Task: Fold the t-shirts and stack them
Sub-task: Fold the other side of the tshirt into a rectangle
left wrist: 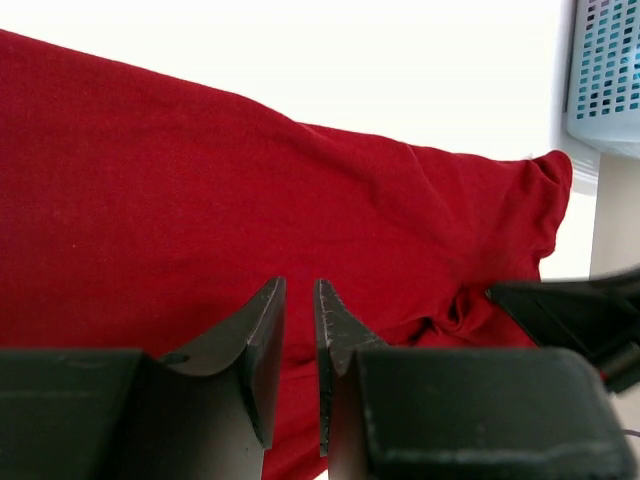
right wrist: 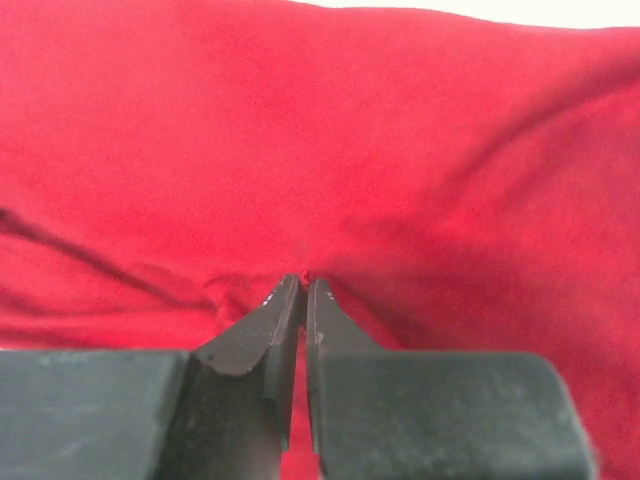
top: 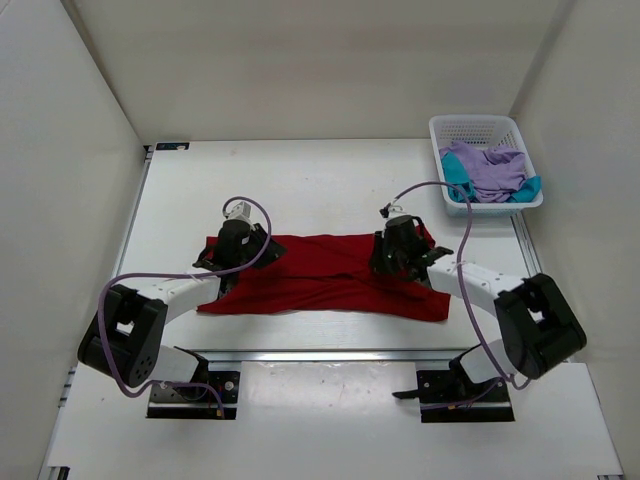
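The dark red t-shirt [top: 320, 275] lies spread across the middle of the table as a wide, partly folded band. My left gripper [top: 243, 243] hovers over its left part; in the left wrist view the gripper [left wrist: 300, 283] has its jaws a narrow gap apart, with flat red cloth [left wrist: 200, 180] showing beneath. My right gripper [top: 398, 250] is on the shirt's right part; in the right wrist view it [right wrist: 304, 278] is shut, pinching a small pucker of red cloth [right wrist: 320, 130]. The lavender t-shirt [top: 490, 170] and the teal t-shirt [top: 455, 185] lie crumpled in the basket.
The white mesh basket [top: 480, 122] stands at the table's back right corner; it also shows in the left wrist view [left wrist: 605, 70]. White walls enclose the table on three sides. The arm bases sit at the near edge.
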Action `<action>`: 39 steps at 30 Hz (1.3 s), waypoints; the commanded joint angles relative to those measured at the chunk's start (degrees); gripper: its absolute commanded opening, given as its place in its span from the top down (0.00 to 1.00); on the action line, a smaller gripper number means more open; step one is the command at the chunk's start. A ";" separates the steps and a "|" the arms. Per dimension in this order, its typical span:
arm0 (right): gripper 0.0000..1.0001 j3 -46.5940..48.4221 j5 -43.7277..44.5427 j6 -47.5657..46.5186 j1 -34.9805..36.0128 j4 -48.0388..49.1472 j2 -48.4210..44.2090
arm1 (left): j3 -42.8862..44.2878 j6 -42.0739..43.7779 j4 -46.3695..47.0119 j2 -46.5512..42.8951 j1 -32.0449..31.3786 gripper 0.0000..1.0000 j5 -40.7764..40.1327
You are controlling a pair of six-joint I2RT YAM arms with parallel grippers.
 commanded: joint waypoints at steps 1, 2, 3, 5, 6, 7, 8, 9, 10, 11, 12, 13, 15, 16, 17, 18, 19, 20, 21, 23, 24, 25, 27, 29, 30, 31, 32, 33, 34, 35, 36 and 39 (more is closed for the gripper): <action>0.98 -1.28 6.00 4.31 3.21 -3.51 -5.36 | 1.12 0.03 1.55 -0.62 -0.49 0.71 0.96; 0.99 -1.64 7.13 5.89 4.35 -5.17 -5.90 | 1.13 -0.15 1.55 -0.63 -0.40 0.71 0.96; 0.99 -1.90 7.31 7.13 4.97 -5.79 -6.95 | 1.30 -0.32 1.72 -0.36 -0.40 0.71 1.14; 0.99 -3.48 8.80 10.11 7.95 -6.33 -8.27 | 1.39 -0.41 1.99 -0.19 -0.58 0.71 0.88; 1.00 -4.18 8.72 11.78 8.57 -6.50 -8.71 | 1.56 -0.24 1.47 -0.53 -0.58 0.71 0.96; 1.00 -4.54 8.20 12.49 8.75 -6.42 -8.71 | 1.74 -0.58 1.72 -0.36 -1.01 0.71 1.31; 1.00 -4.98 8.37 14.07 9.54 -6.68 -9.58 | 1.91 -0.59 1.73 -0.28 -1.19 0.72 1.05; 0.99 -5.16 9.06 15.39 10.76 -7.03 -9.24 | 1.92 -0.59 1.81 -0.36 -1.37 0.71 1.40; 0.99 -5.59 9.59 16.01 11.04 -7.47 -9.85 | 1.83 -0.67 1.64 -0.54 -1.11 0.71 1.14; 0.96 -6.38 9.60 17.41 12.26 -7.12 -10.12 | 1.92 -0.67 1.55 -0.62 -0.84 0.71 1.40; 0.92 -6.30 10.12 18.64 12.79 -6.94 -10.38 | 2.09 -0.59 1.64 -0.89 -1.01 0.71 1.32; 0.91 -7.34 10.04 19.35 13.06 -6.42 -11.43 | 2.27 -0.33 1.46 -1.06 -1.02 0.71 1.14; 0.89 -8.06 9.78 20.76 14.11 -6.68 -12.66 | 2.10 -0.41 1.37 -1.59 -1.01 0.71 1.40; 0.87 -8.23 9.25 21.20 14.03 -7.11 -13.71 | 2.44 -0.50 1.29 -2.03 -0.93 0.70 1.14; 0.82 -8.32 7.94 21.20 14.03 -7.38 -14.85 | 2.44 -0.41 1.20 -1.77 -0.84 0.70 1.14; 0.76 -8.58 5.41 20.59 13.77 -7.47 -15.47 | 2.53 -0.50 1.11 -2.03 -0.49 0.70 1.31; 0.72 -8.50 1.29 19.72 12.89 -7.73 -16.35 | 2.44 -0.50 1.20 -2.12 -0.31 0.71 1.23; 0.70 -7.89 -0.32 19.36 12.45 -8.00 -16.97 | 3.14 -0.32 1.02 -1.95 -0.23 0.70 1.75; 0.69 -6.93 -1.90 18.22 11.58 -9.91 -17.15 | 3.50 -0.50 1.02 -2.29 -0.05 0.70 1.75; 0.69 -5.87 -1.48 16.02 10.86 -11.68 -19.86 | 4.02 -0.50 1.02 -1.77 0.39 0.70 1.14; 0.70 -6.03 -0.43 15.06 8.86 -11.95 -20.05 | 4.29 -0.59 1.02 -1.68 -0.05 0.70 0.88; 0.75 -6.38 -0.77 13.66 5.71 -11.34 -21.79 | 4.46 -0.76 1.37 -1.42 -0.66 0.69 0.70; 0.90 -6.83 -1.91 11.11 -0.52 -8.72 -22.51 | 5.52 -0.67 1.89 0.94 -1.28 0.68 0.87; 0.97 -7.27 -4.01 8.56 -10.97 -4.77 -21.73 | 6.13 -1.20 2.34 4.37 -0.76 0.68 2.10; 0.97 -7.61 -4.29 8.02 -13.28 -2.83 -21.03 | 7.01 -1.90 2.51 5.51 -0.06 0.69 3.24; 0.96 -8.14 -4.03 7.41 -16.96 0.76 -20.15 | 7.36 -2.51 2.60 7.35 1.17 0.68 4.90; 0.89 -7.97 -5.94 6.71 -20.48 4.53 -18.49 | 7.89 -2.61 3.30 9.29 2.49 0.68 5.87; 0.80 -7.71 -6.65 6.09 -22.95 7.53 -17.60 | 8.24 -3.04 3.48 9.91 4.07 0.68 6.84; 0.76 -7.79 -6.14 6.08 -23.93 8.69 -15.68 | 8.33 -3.40 3.40 11.05 4.43 0.69 6.94; 0.70 -6.75 -6.31 5.21 -25.68 10.79 -14.18 | 8.85 -3.92 4.09 12.28 6.00 0.69 7.64; 0.68 -6.04 -7.44 4.94 -27.70 11.68 -11.99 | 9.30 -4.10 4.01 12.99 7.49 0.69 8.08; 0.68 -3.23 -9.37 4.58 -29.90 12.74 -5.57 | 9.92 -4.89 4.44 15.10 11.62 0.69 9.74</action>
